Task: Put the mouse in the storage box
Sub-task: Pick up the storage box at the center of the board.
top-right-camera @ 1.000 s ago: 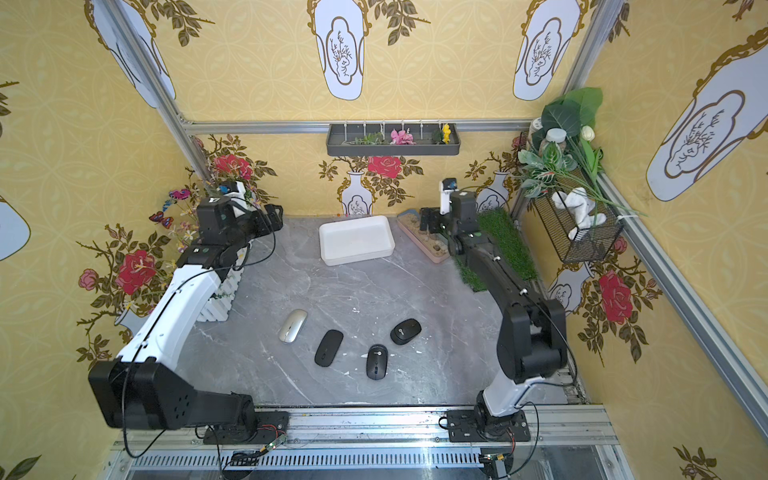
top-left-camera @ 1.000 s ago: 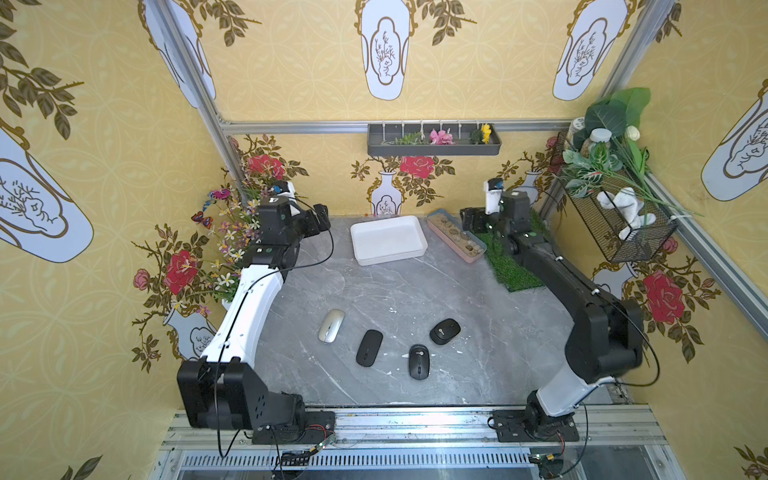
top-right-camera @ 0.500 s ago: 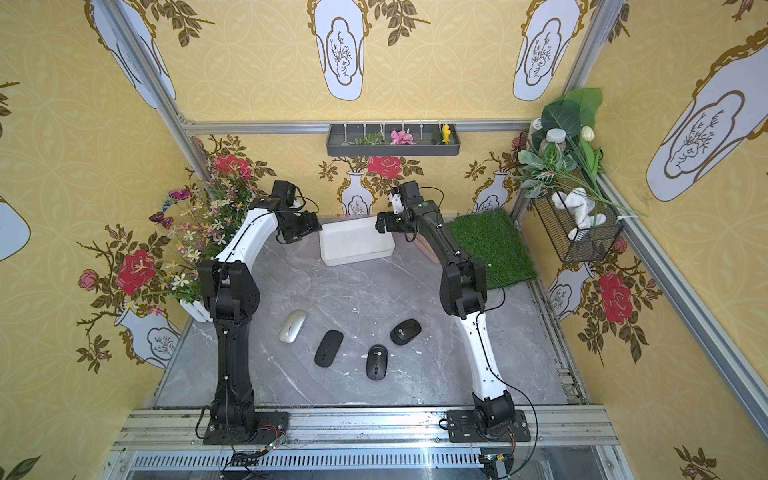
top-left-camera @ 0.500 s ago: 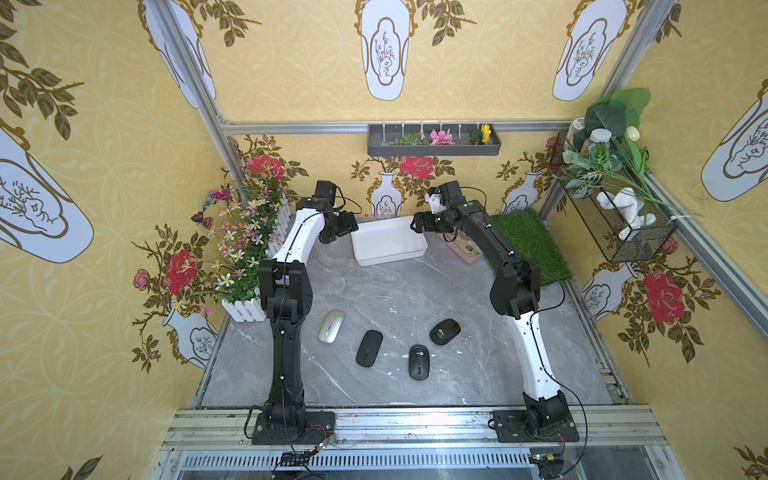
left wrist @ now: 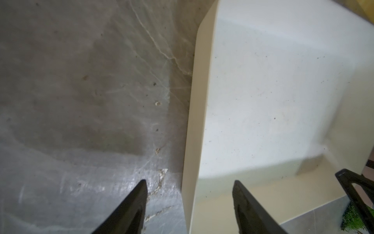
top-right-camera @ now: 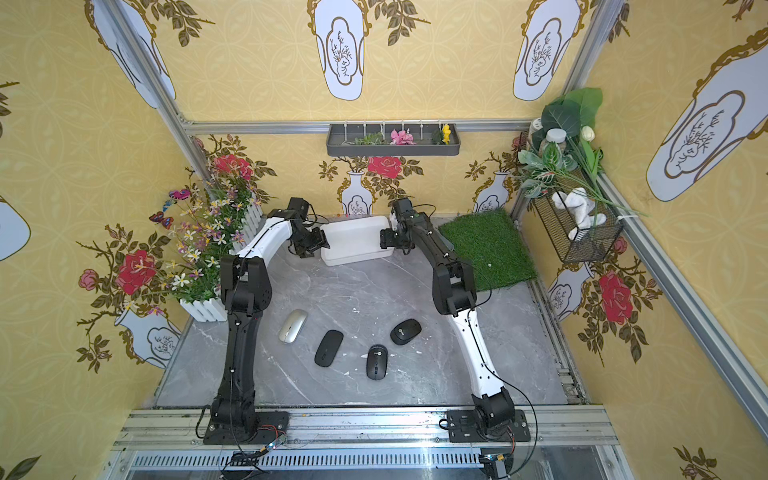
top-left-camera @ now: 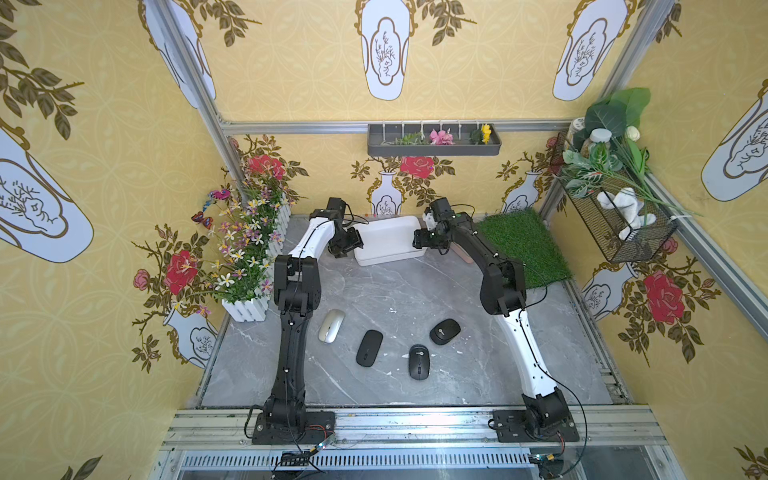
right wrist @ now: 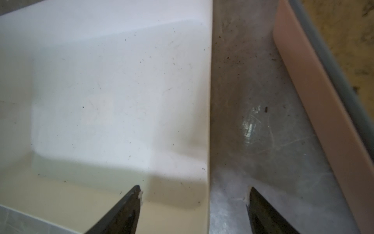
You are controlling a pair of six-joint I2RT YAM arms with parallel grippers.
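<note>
We are straddling the box (top-left-camera: 388,239) at both short ends. The left gripper (left wrist: 188,182) and the right gripper (right wrist: 194,189) are each standing with one finger inside the wall and one outside over the table (top-left-camera: 395,291), jaws parted and gripping nothing. The box is sitting empty at the back of the table. The silver mouse (top-left-camera: 331,326) and three black mice (top-left-camera: 419,361) are lying near the front, well apart from it.

If one side is pinching before the other, we are risking a twist or a tipped box. The wall looks thin and glossy, so it may slide out of a light grip. Our right outer finger is working in the narrow gap beside the pink tray (right wrist: 315,101) and could nudge it.

The table is showing as grey marbled slab, scuffed and speckled with crumbs. Yellow floral walls are closing us in, with a grass mat (top-left-camera: 519,245) to our right, a planter (top-left-camera: 245,249) to our left and a trough (top-left-camera: 434,145) on the back wall.
</note>
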